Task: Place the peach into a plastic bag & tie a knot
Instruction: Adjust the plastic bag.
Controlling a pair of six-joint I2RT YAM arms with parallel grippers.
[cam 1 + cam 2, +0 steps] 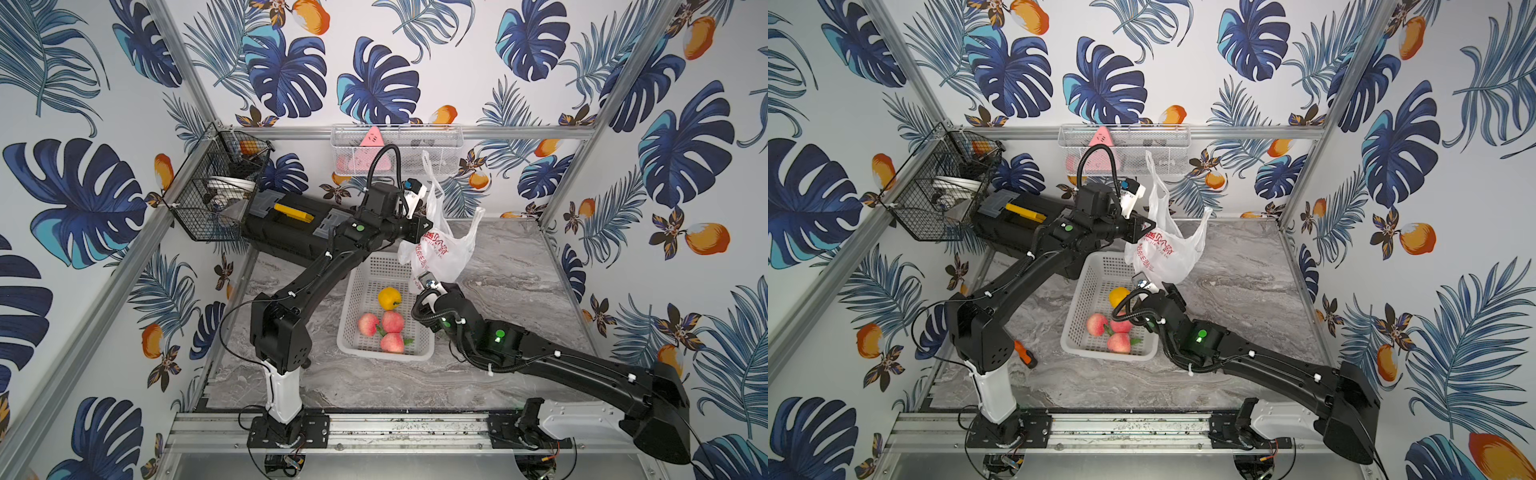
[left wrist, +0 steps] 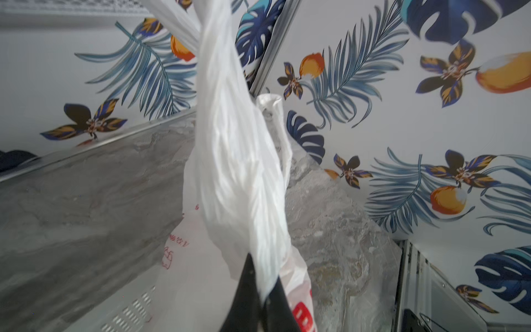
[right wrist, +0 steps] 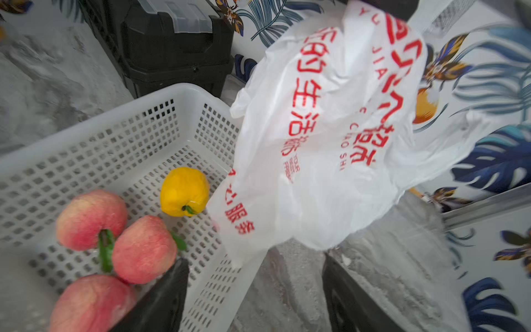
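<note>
The plastic bag [image 1: 440,253] [image 1: 1163,257], white with red lettering, hangs above the table just behind the white basket [image 1: 353,345]. My left gripper [image 2: 263,299] [image 1: 428,227] is shut on a bunched strip of the bag [image 2: 238,172] near its top. One handle [image 1: 429,170] stands upward and the other handle [image 1: 477,220] sticks out apart from it; no knot is in view. Three pink peaches [image 1: 392,321] [image 3: 143,247] lie in the basket [image 3: 86,138]. My right gripper [image 3: 255,287] is open and empty beside the basket's rim, just below the bag [image 3: 330,129].
A yellow fruit [image 1: 389,298] [image 3: 184,191] lies in the basket behind the peaches. A black toolbox [image 1: 291,224] sits at the back left, below a black wire basket [image 1: 208,199]. A white mesh shelf [image 1: 415,145] hangs on the back wall. An orange-handled screwdriver [image 1: 1025,355] lies by the left arm.
</note>
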